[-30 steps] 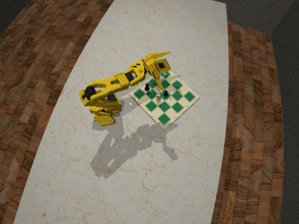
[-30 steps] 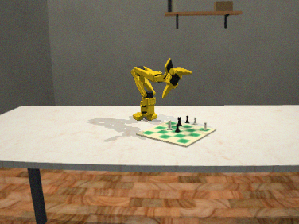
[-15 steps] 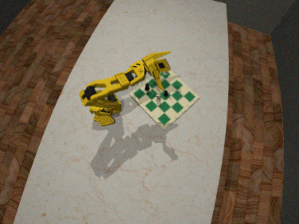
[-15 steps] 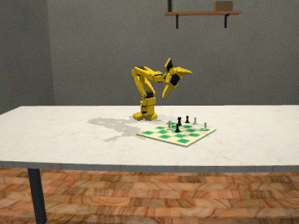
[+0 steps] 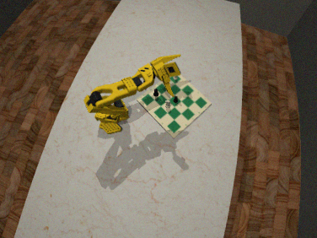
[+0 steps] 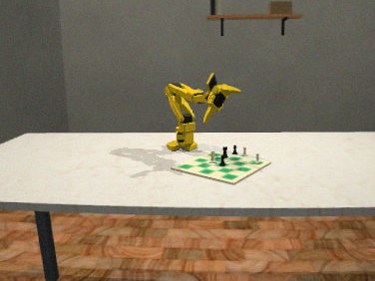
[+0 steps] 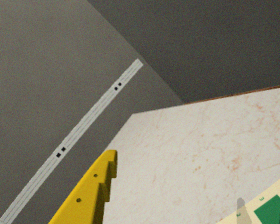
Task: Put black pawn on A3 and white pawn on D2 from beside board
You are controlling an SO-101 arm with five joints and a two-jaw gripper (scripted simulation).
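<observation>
While spread wide with nothing between them, jaws held high over the board (image 5: 205,107) (image 6: 209,175) (image 7: 265,194), one tip angled outward, the other down. Below and back toward the base, just inside the board's arm-side edge: black pawn (image 6: 234,149) and white pawn (image 6: 244,151), both upright on the board, close together. From overhead, exact bearing impossible to tell. For the coming move, probably a pull back toward the base first, then a descent with jaws pointing down along the upright axis of whichever pawn comes first. Not outward over the standing pieces. Between the two pawns, apparently little room for an open jaw; worth lining up the spread so as not to knock the neighbour.
</observation>
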